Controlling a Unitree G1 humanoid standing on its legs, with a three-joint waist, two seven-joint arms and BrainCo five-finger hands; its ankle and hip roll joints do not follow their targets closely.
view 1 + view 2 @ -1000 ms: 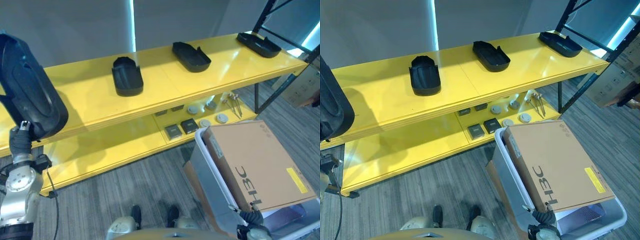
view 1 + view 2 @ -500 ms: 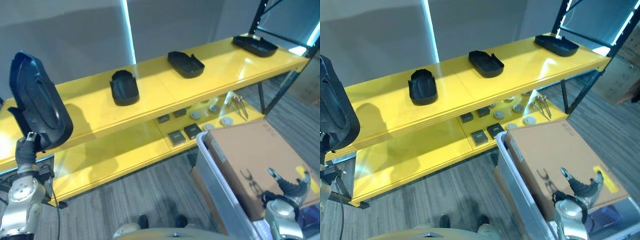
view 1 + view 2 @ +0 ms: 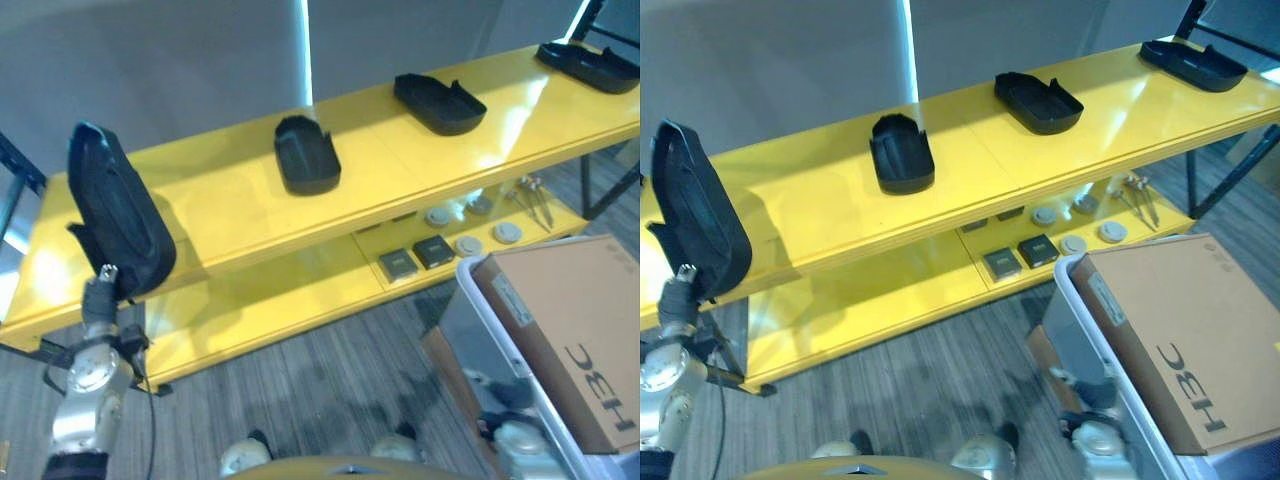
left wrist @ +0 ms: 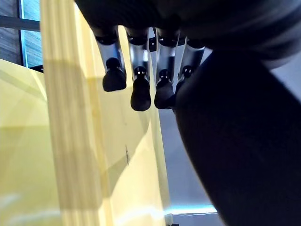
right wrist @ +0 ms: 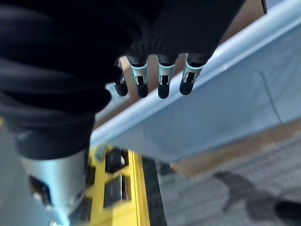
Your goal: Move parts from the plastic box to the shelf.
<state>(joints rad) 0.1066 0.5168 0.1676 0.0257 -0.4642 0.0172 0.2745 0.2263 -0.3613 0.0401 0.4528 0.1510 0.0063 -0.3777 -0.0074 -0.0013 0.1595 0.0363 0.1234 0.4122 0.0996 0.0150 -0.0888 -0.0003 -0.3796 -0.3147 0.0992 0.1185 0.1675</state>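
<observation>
A large black moulded part (image 3: pixel 120 225) stands upright over the left end of the yellow shelf's top board (image 3: pixel 230 205). My left hand (image 4: pixel 140 94) is shut on it from below, fingers curled against its dark side (image 4: pixel 244 141). Three more black parts lie along the top board: one in the middle (image 3: pixel 305 155), one further right (image 3: pixel 438 103), one at the far right end (image 3: pixel 590 65). The grey-blue plastic box (image 3: pixel 490 310) stands at the lower right. My right hand (image 5: pixel 162 82) hangs low outside its wall (image 5: pixel 216 108), fingers relaxed and holding nothing.
A brown cardboard box (image 3: pixel 575 320) lies across the top of the plastic box. Small grey and black pieces (image 3: pixel 415 258) and some tools (image 3: pixel 530 195) sit on the shelf's lower board. A dark rack post (image 3: pixel 1230 170) stands at the right, on grey carpet.
The camera has swung left. My right hand has moved from over the cardboard box to beside the plastic box's wall. The held black part now stands closer to the shelf's top board.
</observation>
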